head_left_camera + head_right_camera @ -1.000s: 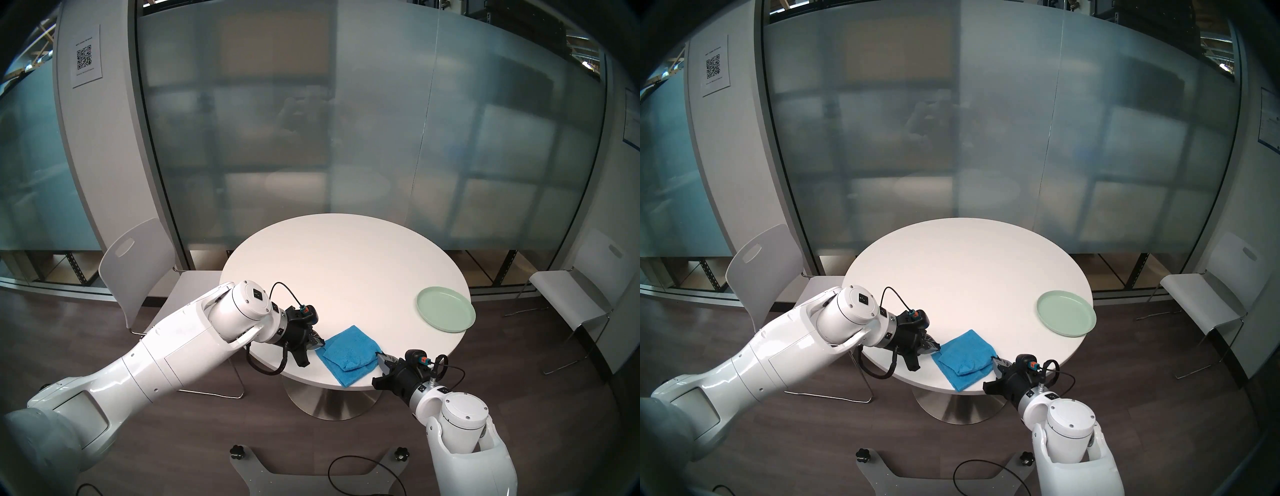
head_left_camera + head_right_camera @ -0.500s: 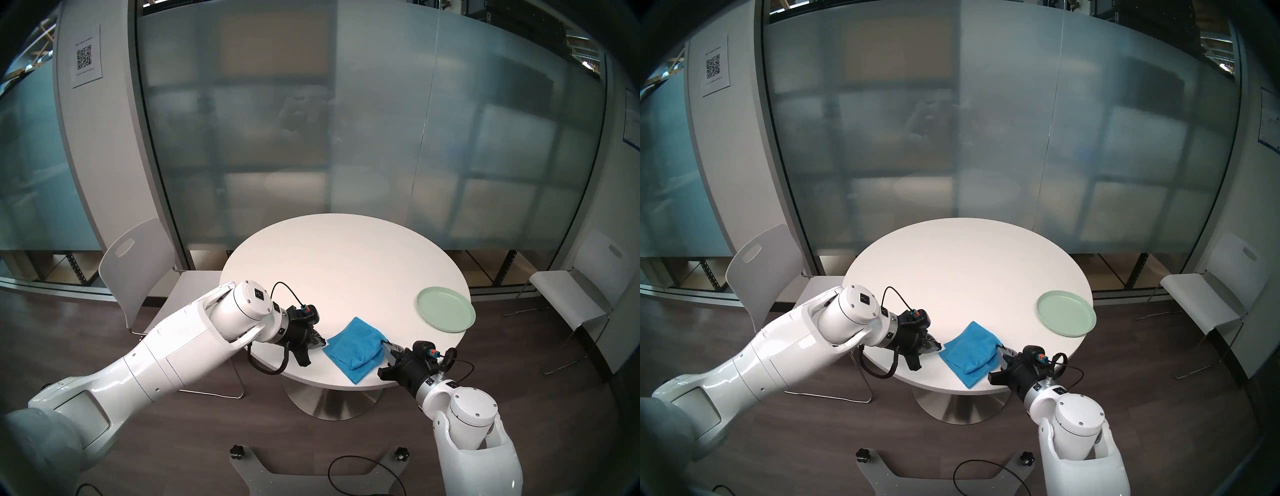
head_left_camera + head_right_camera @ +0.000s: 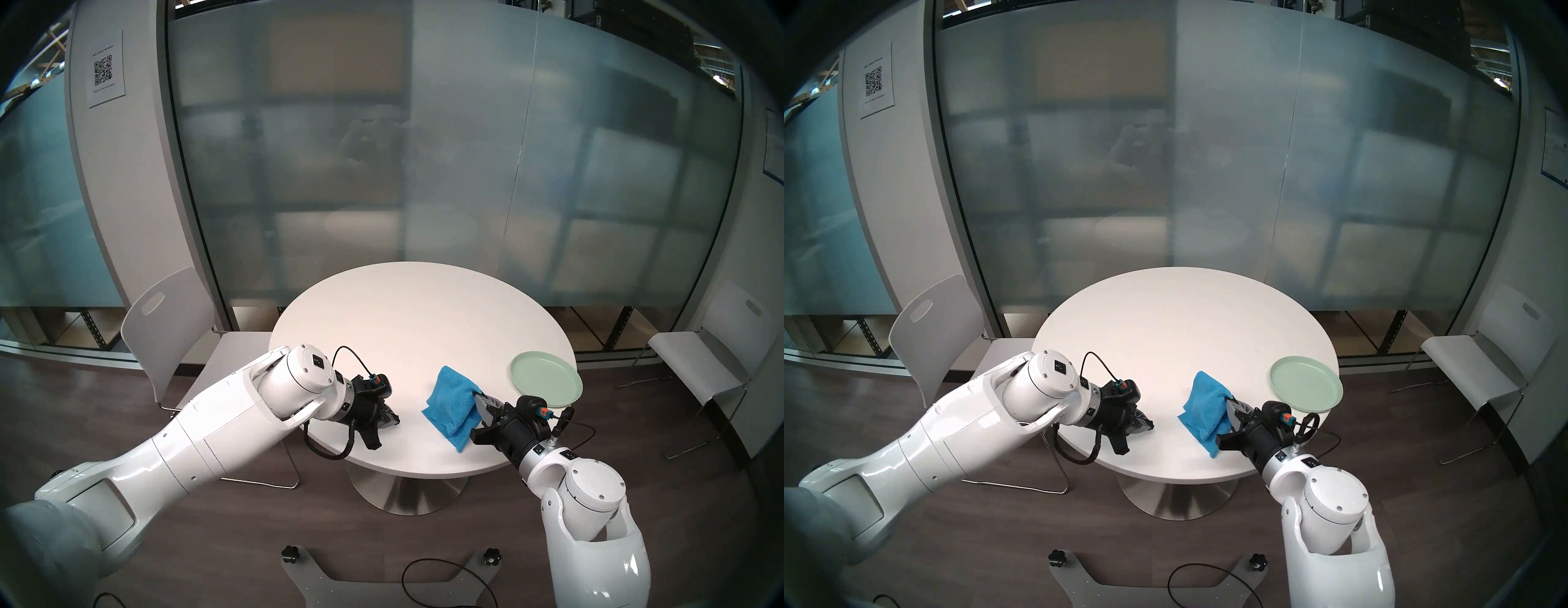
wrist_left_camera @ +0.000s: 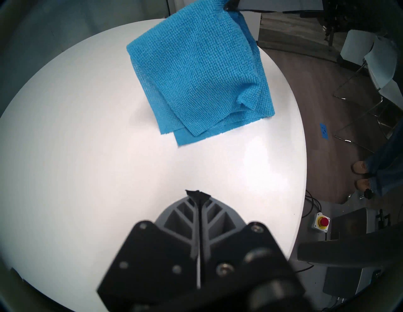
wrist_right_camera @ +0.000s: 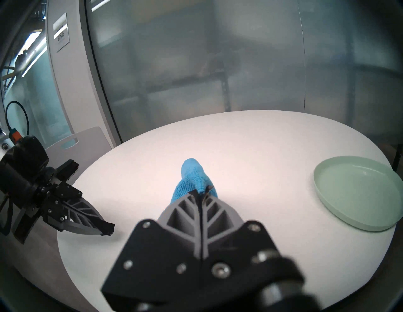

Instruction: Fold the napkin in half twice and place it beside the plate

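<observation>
An office meeting room – frosted glass partition behind the round white table, white chairs either side of it, a QR-code notice left of the glass

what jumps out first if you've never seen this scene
The bright blue napkin stands out, hanging folded from the shut right gripper above the round white table, near its right front. Just right of it, a pale mint-green plate sits at the table's right edge. The left gripper is shut and holds nothing, low over the table's left front.
</observation>
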Tool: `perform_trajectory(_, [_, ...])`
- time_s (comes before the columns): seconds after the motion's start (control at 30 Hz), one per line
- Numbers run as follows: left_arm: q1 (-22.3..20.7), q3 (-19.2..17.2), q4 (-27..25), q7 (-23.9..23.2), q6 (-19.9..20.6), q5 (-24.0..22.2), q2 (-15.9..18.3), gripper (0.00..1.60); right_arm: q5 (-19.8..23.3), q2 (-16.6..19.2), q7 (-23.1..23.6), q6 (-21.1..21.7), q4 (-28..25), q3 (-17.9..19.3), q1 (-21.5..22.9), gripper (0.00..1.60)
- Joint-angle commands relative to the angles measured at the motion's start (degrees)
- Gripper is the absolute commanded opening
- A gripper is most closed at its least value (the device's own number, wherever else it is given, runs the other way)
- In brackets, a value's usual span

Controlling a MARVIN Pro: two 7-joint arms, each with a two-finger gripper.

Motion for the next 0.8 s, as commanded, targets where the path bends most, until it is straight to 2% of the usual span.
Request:
perform_trajectory(0.0, [-0.5,-0.3,-1.0,0.2,0.1,0.0,-0.2,0.23,0.4,-0.2,0.5,0.1,-3.8,-0.6,1.4,0.00])
perform_trajectory(0.37, [-0.3,-0.3,-1.3,0.5,0.3,-0.1,-0.2,0.24,0.1,-1.0,1.0,0.5,-6.1,-3.2,0.3,0.00])
perform_trajectory(0.77, [-0.3,-0.1,-1.2,0.6,0.3,-0.3,-0.3,0.24,1.0,0.6,1.3,-0.2,-5.9,3.6,-1.2,0.00])
